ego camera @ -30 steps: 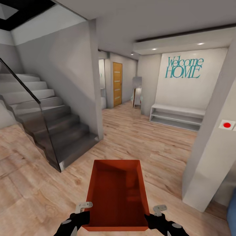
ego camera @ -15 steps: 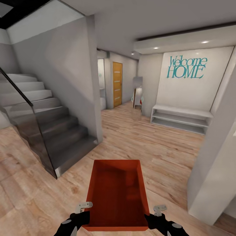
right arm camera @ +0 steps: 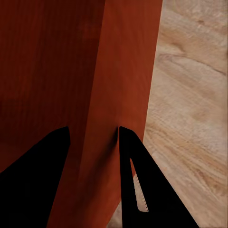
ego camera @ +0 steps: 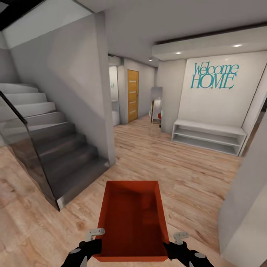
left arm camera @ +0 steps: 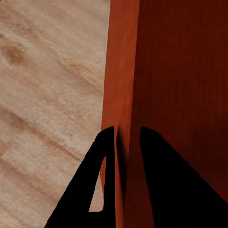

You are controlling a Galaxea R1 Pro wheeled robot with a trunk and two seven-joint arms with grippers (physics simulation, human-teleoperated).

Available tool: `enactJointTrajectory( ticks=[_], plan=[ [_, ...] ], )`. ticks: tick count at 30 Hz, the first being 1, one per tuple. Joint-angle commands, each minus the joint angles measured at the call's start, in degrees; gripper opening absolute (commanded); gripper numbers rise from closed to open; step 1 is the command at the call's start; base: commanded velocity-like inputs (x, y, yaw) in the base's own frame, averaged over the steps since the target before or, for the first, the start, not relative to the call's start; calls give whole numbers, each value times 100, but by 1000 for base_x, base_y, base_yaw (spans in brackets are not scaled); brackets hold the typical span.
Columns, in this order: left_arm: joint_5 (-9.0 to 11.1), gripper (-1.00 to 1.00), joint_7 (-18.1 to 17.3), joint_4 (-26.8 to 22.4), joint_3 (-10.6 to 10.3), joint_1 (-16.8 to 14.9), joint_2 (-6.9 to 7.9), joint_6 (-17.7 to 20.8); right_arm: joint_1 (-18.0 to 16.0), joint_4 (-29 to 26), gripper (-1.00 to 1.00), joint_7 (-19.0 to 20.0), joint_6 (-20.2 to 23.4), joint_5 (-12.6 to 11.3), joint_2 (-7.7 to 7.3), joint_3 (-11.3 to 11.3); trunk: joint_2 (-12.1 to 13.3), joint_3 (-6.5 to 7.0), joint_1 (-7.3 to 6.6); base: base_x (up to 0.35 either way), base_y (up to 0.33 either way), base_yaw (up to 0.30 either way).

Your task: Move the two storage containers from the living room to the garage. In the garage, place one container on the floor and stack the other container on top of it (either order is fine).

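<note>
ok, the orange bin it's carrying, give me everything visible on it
The storage container is an orange-red rectangular open-topped bin with plain smooth walls, matte like plastic, and looks empty inside. It is held level above the light wood plank floor, long axis pointing ahead toward the hallway. The left claw pinches its left wall, one finger inside and one outside; the right claw clamps the right wall the same way. Nothing else touches it.

Left gripper (ego camera: 97,247), lower left of head frame: glossy black body, grey rounded patch, pale grey metal bracket on top with small holes. Right gripper (ego camera: 167,249), lower right: same build. Wrist views: fingers (left arm camera: 102,180) (right arm camera: 135,183) flat black, tapered wedges, each outer one with narrow slot.
</note>
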Motion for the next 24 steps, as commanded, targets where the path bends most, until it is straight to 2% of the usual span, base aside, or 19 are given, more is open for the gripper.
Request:
enactJointTrajectory(
  ticks=[1, 24],
  plan=[
    [-48, -100, 37, -24, 63, -7, -71, 36, 2, 10, -100, 53, -8, 89, 55, 12, -6, -9, 4, 327, 0, 0],
    [-48, -100, 41, -22, 63, -7, -71, 37, 2, 10, -100, 18, -12, 87, 55, 12, -6, -9, 4, 327, -1, 0]
  ],
)
